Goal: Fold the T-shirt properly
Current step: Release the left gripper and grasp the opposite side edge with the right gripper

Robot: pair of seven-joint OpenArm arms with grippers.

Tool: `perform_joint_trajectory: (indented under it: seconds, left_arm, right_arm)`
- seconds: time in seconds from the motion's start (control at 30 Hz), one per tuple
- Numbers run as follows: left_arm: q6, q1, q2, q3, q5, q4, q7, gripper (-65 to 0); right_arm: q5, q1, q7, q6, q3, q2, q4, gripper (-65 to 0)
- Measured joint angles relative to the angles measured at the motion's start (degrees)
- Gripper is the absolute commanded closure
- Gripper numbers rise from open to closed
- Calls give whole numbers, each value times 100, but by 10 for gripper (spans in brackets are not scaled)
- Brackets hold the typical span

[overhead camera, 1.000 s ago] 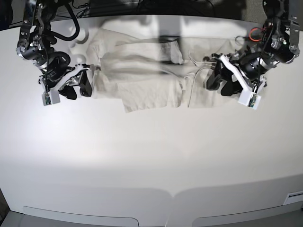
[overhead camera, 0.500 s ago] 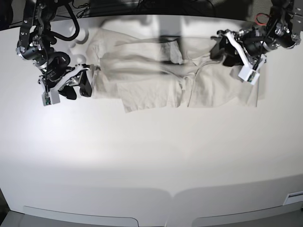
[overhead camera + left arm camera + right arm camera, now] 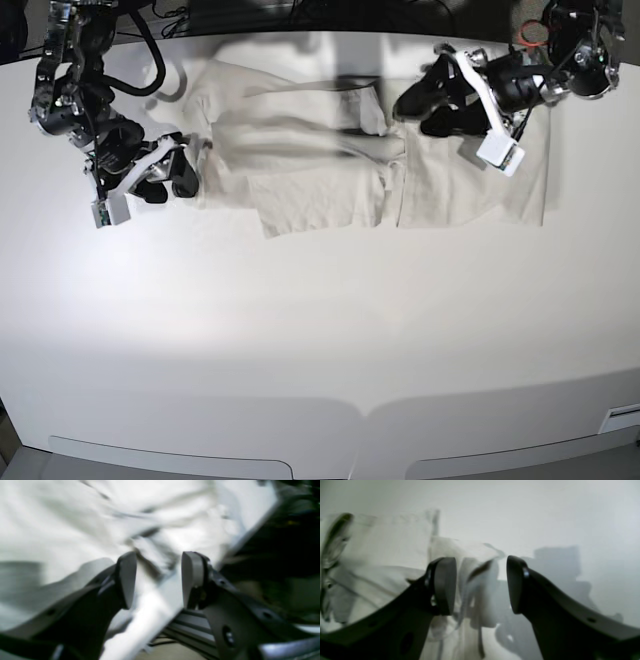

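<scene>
The left gripper (image 3: 157,580) has its two dark fingers (image 3: 126,578) spread wide, with blurred pale cloth between them but nothing pinched. The right gripper (image 3: 481,585) likewise holds its fingers (image 3: 443,585) wide apart, hovering just beside a crumpled edge of fabric. One T-shirt (image 3: 330,150), off-white, lies partly folded and rumpled along the far side of the white tabletop (image 3: 320,330), between the two arms. No label, brand or writing can be read anywhere.
</scene>
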Motion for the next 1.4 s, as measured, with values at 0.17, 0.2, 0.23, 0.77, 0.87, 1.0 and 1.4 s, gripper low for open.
perform_joint_trajectory:
  seconds: [0.17,0.2,0.23,0.77,0.87,1.0,1.4]
  left_arm:
    - [518,15,0,-55,1556,28,-621,-290]
    - [516,15,2,-109,1598,28,-645,-290]
    - [509,17,2,-170,1596,28,-673,-290]
    - [494,50,-175,-704,1484,28,-595,-290]
    - [494,48,-175,-704,1488,28,-595,-290]
    - [496,50,-175,-704,1484,28,-597,-290]
    - [494,48,-175,-704,1486,28,-601,-290]
  right_arm:
    - [1102,57,-1207,-125,2,291,2,-321]
    - [1213,140,-1543,-297,2,321,2,-321]
    - [1235,245,-1784,-466,0,352,2,-321]
    - [1261,699,-2389,-1165,0,446,-1128,-321]
    - [1381,833,-2382,-1121,9,459,-1447,-321]
    - [1493,879,-2280,-901,31,437,-1801,-321]
    - [1670,938,-2647,-625,-1097,221,-1794,-321]
